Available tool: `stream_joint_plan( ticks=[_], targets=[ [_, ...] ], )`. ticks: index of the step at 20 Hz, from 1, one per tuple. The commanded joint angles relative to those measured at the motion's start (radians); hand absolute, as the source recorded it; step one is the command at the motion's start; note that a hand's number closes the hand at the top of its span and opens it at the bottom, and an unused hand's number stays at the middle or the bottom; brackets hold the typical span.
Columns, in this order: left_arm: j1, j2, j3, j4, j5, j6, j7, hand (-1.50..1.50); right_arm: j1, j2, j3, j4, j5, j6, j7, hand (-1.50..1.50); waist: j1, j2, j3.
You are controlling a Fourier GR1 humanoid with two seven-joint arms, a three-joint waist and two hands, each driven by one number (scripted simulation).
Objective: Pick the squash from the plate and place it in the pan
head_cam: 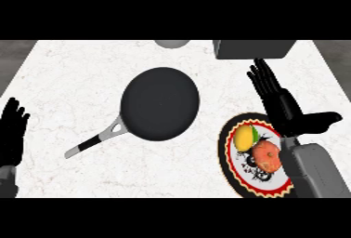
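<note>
Head view: squash [244, 137] on the plate [260, 191], orange, beside a yellow fruit, right of the pan [159, 103]. Right hand [282, 109] just right of the plate, fingers [266, 81] straight and spread, holding nothing (nearer hand by far). Left hand [12, 130] resting open at left bench [75, 79] edge.

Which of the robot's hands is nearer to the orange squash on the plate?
Right. The right hand hangs open just beyond the squash on the plate; the left hand rests open at the counter's far left edge.
</note>
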State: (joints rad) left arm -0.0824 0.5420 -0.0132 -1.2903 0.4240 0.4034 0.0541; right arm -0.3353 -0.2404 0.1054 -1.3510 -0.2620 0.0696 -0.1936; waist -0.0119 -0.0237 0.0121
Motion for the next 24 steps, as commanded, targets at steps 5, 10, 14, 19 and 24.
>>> stream_joint_plan(
  ticks=[5, 10, 14, 19, 24],
  targets=[
    [-0.026, 0.112, -0.098, -0.002, -0.157, -0.06, 0.094, 0.0, 0.065, -0.078, -0.063, -0.213, -0.08, 0.083, 0.056, -1.5, -0.013, 0.019, -0.012],
    [0.041, 0.085, -0.098, 0.011, -0.134, -0.058, 0.08, 0.0, 0.169, -0.114, -0.26, -0.047, 0.162, -0.343, 0.025, 1.5, -0.094, 0.023, -0.013],
    [0.0, 0.075, -0.148, 0.004, -0.175, -0.076, 0.115, 0.0, 0.377, 0.078, -0.279, -0.214, 0.045, -0.328, -0.233, -1.5, -0.036, 0.019, -0.011],
    [-0.039, 0.038, -0.131, 0.048, -0.192, -0.112, 0.109, 0.0, 0.583, -0.018, -0.217, -0.431, 0.129, -0.231, -0.19, -1.5, -0.008, 0.022, -0.013],
    [-0.017, 0.023, -0.152, -0.014, -0.209, -0.081, 0.138, 0.0, 0.652, -0.199, -0.245, -0.61, 0.252, -0.253, 0.08, -1.5, -0.008, 0.019, -0.015]
  ],
)
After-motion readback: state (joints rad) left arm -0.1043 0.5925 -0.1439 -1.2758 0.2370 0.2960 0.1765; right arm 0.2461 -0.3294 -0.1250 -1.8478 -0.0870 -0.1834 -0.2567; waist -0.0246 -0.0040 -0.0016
